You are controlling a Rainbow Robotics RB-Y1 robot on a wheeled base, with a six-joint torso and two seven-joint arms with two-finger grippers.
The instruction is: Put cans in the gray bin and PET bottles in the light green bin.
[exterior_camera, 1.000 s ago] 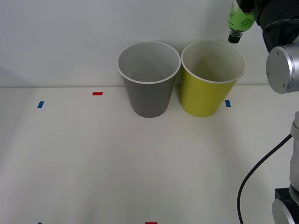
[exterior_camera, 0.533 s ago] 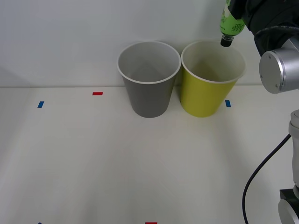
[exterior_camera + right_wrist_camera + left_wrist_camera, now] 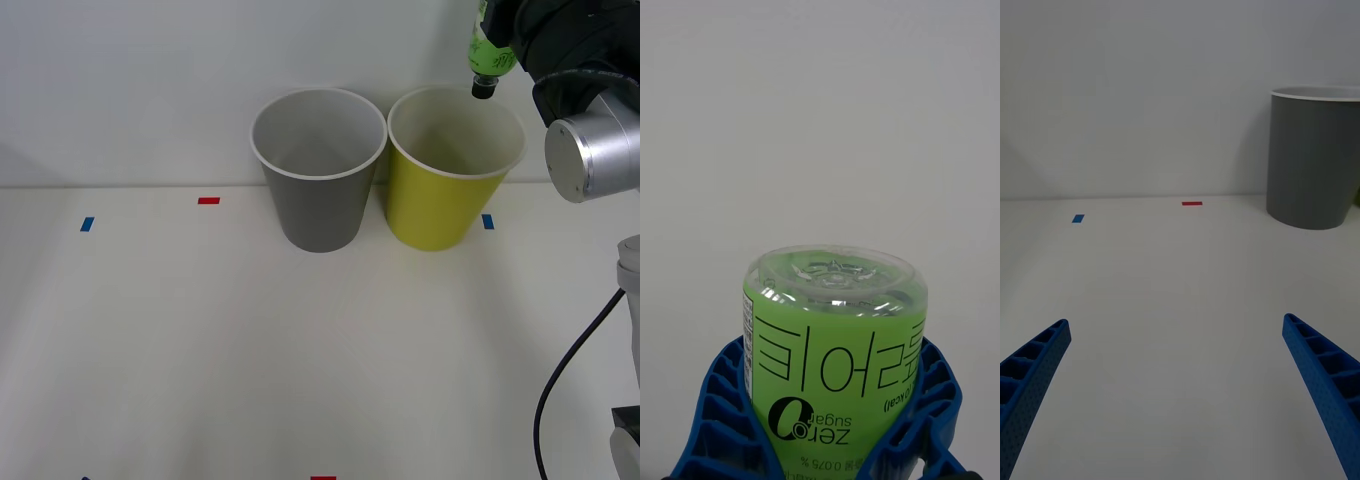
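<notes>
My right gripper (image 3: 831, 420) is clamped on the PET bottle (image 3: 486, 52), held over the light green bin's (image 3: 440, 205) far rim. Long axis near vertical, black cap down, clear base up. Upper bottle cut off in front view. Gray bin (image 3: 318, 205) beside it. My left gripper (image 3: 1180, 397) is spread wide above the table (image 3: 300, 360).

We see the left pincer (image 3: 1180, 397) held above the white table (image 3: 1172, 300), its two blue ribbed fingers (image 3: 1034, 375) spread wide apart with nothing between them. Far across the table, to the right, stands the gray bin (image 3: 1313, 161), upright, with a white rim, close to the pale wall (image 3: 1135, 90). A sliver of yellow-green shows just past the bin's right side. A small red tape mark (image 3: 1192, 203) lies left of the bin near the wall, and a blue tape mark (image 3: 1078, 218) lies farther left.
</notes>
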